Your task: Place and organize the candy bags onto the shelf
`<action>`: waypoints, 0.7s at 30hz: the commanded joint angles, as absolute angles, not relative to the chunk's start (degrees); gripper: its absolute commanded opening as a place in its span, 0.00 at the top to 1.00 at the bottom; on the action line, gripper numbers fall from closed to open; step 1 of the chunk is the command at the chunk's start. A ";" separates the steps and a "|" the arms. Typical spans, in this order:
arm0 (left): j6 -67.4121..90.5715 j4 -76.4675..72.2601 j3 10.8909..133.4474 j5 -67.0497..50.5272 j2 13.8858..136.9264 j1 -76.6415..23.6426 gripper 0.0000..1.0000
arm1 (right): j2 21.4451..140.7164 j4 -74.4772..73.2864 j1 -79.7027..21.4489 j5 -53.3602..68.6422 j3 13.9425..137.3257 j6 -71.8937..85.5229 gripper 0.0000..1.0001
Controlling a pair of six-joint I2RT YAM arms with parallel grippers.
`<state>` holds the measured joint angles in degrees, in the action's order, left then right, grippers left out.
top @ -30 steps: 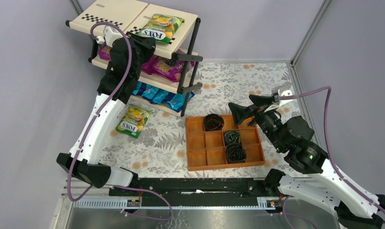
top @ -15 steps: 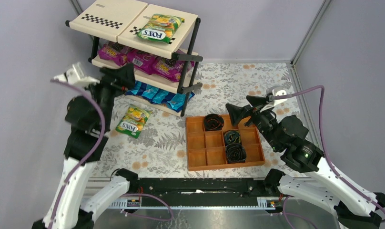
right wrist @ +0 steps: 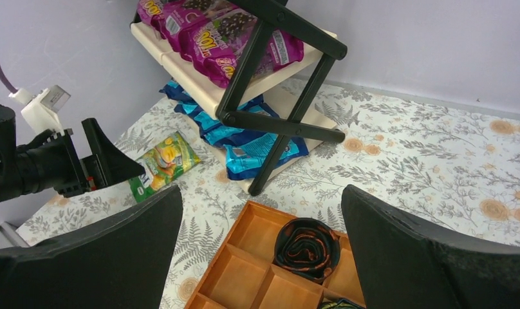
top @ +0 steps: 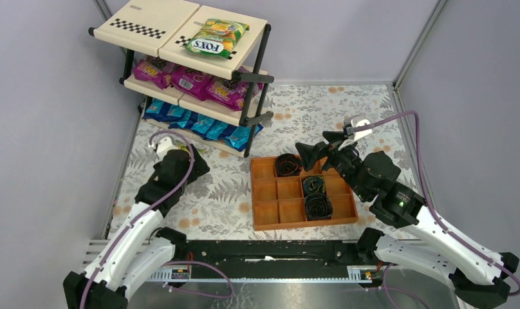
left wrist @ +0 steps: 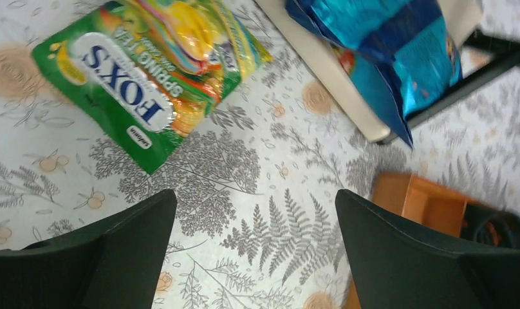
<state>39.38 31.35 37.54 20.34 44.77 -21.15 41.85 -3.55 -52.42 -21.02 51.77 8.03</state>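
Observation:
One green-yellow candy bag (left wrist: 148, 71) lies flat on the floral tablecloth, also seen in the right wrist view (right wrist: 164, 164); my left arm hides it from above. My left gripper (left wrist: 255, 196) hangs open and empty low over the cloth, just short of that bag (top: 186, 168). The shelf (top: 248, 77) stands at the back left. It holds a green bag (top: 217, 37) on top, magenta bags (top: 193, 80) on the middle tier and blue bags (top: 209, 127) on the bottom tier. My right gripper (top: 316, 147) is open and empty above the tray's far edge (right wrist: 260, 193).
An orange-brown compartment tray (top: 254, 193) sits right of centre with three dark coiled rolls (top: 288, 165) in its cells. The shelf's black posts (right wrist: 244, 71) jut toward the tray. Grey walls close in the table on the left, back and right.
My left arm pulled away from the shelf's top tier and swung down over the cloth by the green bag, its jaws opening wide. My right arm edged left toward the tray's far edge.

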 commanded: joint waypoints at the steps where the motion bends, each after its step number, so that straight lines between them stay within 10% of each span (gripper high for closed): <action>1: 50.45 26.70 34.87 28.68 39.32 -18.27 0.01 | 40.97 -1.54 -52.29 -19.31 51.90 9.62 0.00; 21: 56.60 21.95 36.17 7.72 53.44 16.92 0.01 | 37.08 -3.70 -52.25 -20.11 50.13 9.61 0.00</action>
<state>56.53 27.00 36.36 16.78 52.25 13.63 38.41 -4.64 -52.42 -19.42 50.65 9.52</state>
